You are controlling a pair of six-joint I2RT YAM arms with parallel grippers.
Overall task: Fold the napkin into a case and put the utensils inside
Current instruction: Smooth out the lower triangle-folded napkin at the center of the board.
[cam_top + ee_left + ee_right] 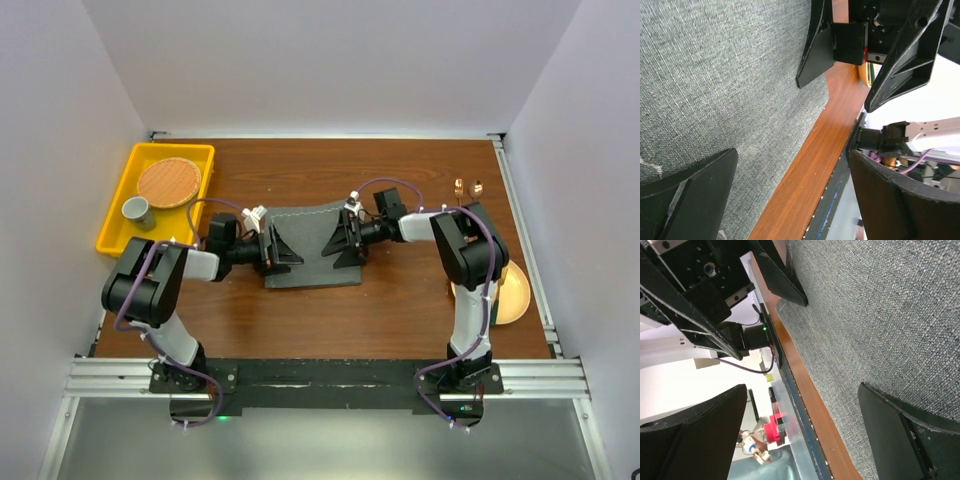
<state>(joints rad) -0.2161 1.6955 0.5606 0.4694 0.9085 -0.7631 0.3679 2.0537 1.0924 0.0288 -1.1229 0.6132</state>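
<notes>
Left gripper [285, 250] and right gripper [340, 245] both spread wide, empty, facing over napkin [312, 240] mid-bench [400, 300], napkin edges partly hidden beneath them, utensils [467, 187] beyond at far right, only small heads discernible, white walls [330, 60] around

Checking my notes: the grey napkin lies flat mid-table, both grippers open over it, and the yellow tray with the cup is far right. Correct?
One error: the yellow tray with the cup is far left, as the top external view shows. The napkin does lie flat mid-table, left gripper and right gripper open over it.
</notes>
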